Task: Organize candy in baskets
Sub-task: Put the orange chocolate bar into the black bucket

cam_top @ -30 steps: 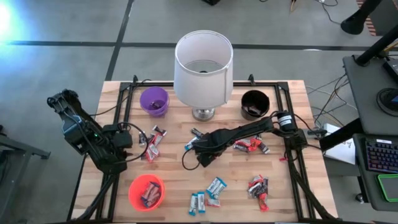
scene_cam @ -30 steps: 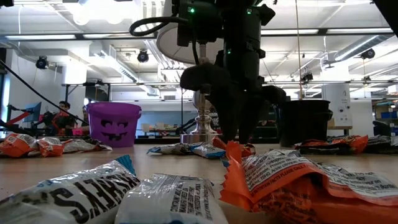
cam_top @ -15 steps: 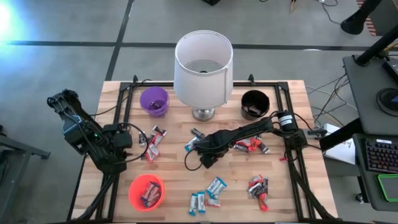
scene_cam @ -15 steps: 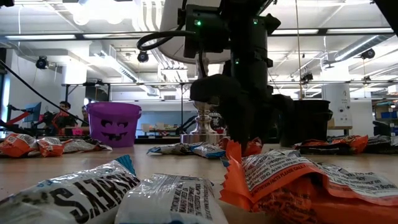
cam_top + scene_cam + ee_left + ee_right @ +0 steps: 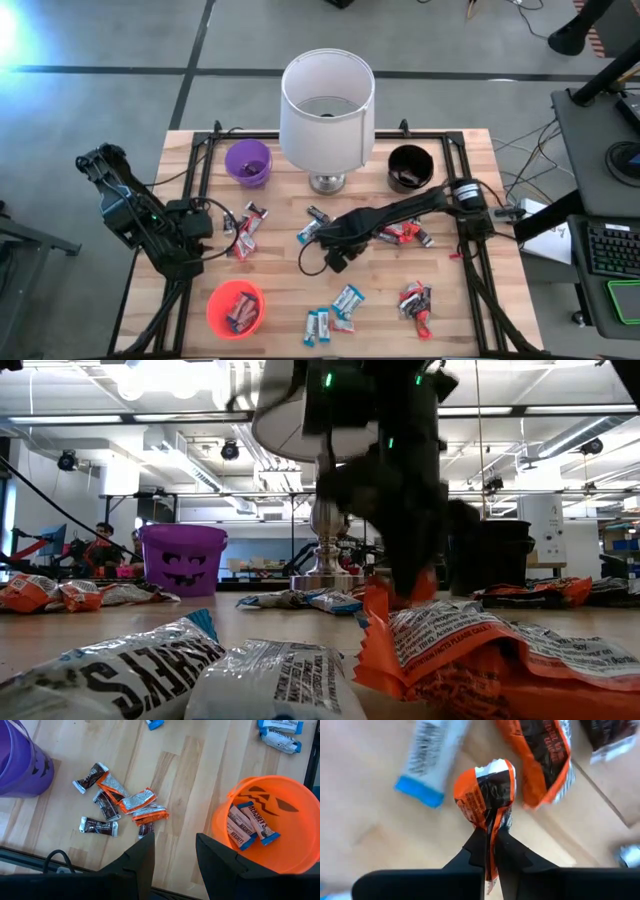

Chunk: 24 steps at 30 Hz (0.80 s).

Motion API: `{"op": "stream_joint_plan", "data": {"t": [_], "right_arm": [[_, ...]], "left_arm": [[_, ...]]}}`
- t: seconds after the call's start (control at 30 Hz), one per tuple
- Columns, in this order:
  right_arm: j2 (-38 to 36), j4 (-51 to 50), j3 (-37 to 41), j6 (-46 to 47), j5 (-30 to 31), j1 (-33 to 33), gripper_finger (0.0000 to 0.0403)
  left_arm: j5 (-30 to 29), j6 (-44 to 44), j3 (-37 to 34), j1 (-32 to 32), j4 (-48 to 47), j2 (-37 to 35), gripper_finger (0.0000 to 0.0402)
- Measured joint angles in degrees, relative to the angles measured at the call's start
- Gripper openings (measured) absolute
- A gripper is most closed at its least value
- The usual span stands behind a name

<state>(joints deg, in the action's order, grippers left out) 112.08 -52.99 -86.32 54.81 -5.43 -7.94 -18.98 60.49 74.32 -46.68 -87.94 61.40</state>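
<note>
The right gripper has its jaws pinched on an orange-wrapped candy by its crimped end (light, crinkly, likely slippery), lifting off the surface.

Both arms are showing as matte black, jointed links, with black cables looping alongside them and small green indicator lights glowing on their housings. The right arm is carrying a rounded silver-ringed joint near its base, while the left arm is looking blockier and boxier. Each end effector is ending in two flat, dark, tapering fingers of smooth plastic.
</note>
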Motion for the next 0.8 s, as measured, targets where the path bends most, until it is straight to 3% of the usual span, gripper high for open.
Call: {"op": "stream_joint_plan", "data": {"t": [0.23, 0.4, 0.6, 0.8], "right_arm": [[-8.7, -2.8, -0.1, 0.0, 0.7, -0.7, 0.0012], [-13.7, -9.7, -0.2, 0.6, 5.8, -0.1, 0.0012], [-18.3, -21.0, -0.2, 1.7, 11.4, 3.6, 0.0012], [-22.5, -24.6, -0.2, -0.6, 13.0, 9.4, 0.0012]], "left_arm": [[0.0, 0.0, 0.0, 0.0, 0.0, 0.0, 0.0125], [0.0, 0.0, 0.0, 0.0, 0.0, 0.0, 0.0125], [0.0, -1.5, 0.0, 0.0, 0.0, -0.1, 0.0125], [0.0, -1.5, 0.0, 0.0, 0.0, -0.2, 0.0125]]}}
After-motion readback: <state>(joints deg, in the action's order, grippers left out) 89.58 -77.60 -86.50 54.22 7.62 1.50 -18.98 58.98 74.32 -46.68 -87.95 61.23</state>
